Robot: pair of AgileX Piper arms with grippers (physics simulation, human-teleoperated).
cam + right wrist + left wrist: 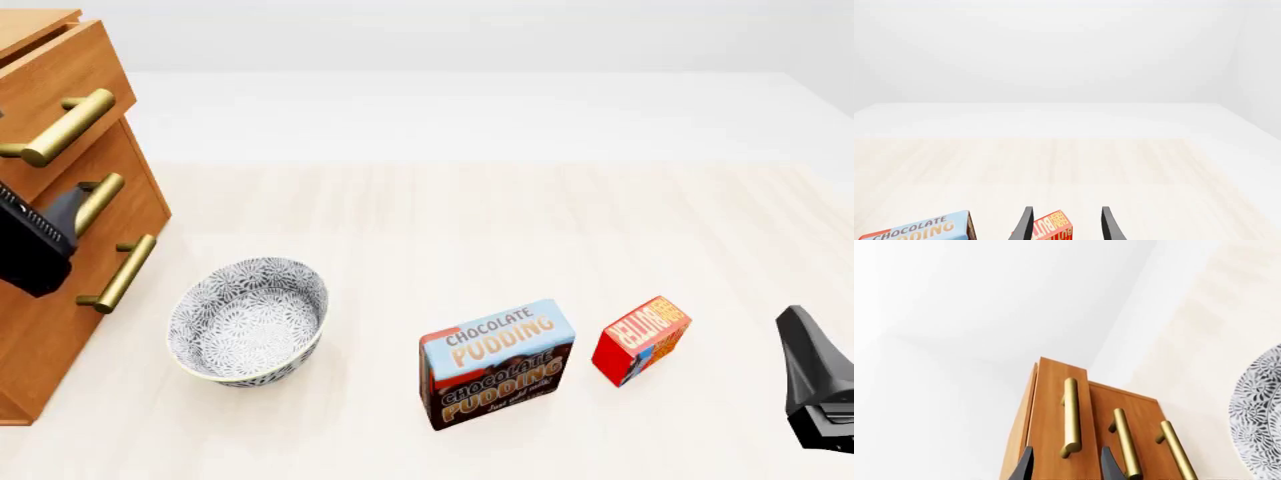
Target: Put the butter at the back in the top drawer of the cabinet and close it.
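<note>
My left gripper [1066, 465] is spread wide short of the top drawer [1054, 410]'s handle [1070, 415], the drawer slightly out. My right gripper [1065, 225], also wide, is to the right of the butter [639, 338] near the tabletop's front right. Closing off-centre could tip the butter.

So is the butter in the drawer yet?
Not yet. The top drawer sticks out a little from the cabinet, so opening has started. The left gripper is open short of its handle. The butter sits on the table, untouched, near the right gripper. Loading and closing remain.
</note>
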